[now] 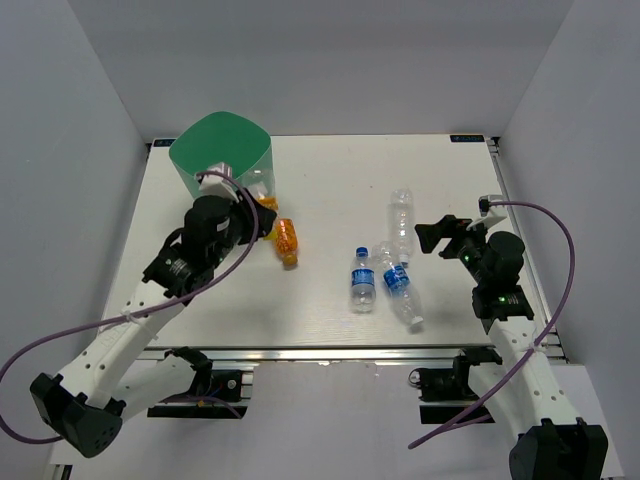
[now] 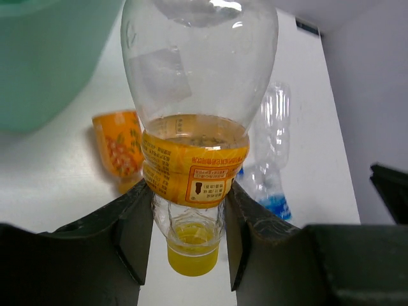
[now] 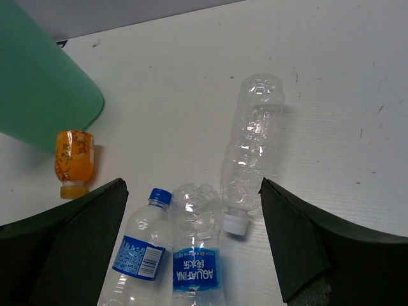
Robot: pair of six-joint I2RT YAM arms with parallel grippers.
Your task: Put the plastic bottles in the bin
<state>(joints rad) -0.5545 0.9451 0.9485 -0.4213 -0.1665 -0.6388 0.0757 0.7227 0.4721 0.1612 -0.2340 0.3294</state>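
My left gripper is shut on the neck of the small yellow-orange bottle, which has a yellow cap and a clear body, and holds it up against the near right side of the mint-green bin. The orange bottle lies on the table just below it. Two clear bottles with blue labels lie side by side at centre right. The plain clear bottle lies just behind them. My right gripper is open and empty, to the right of these bottles.
The bin's wall fills the upper left of the left wrist view, and also shows at the upper left of the right wrist view. White walls enclose the table on three sides. A purple cable runs along each arm.
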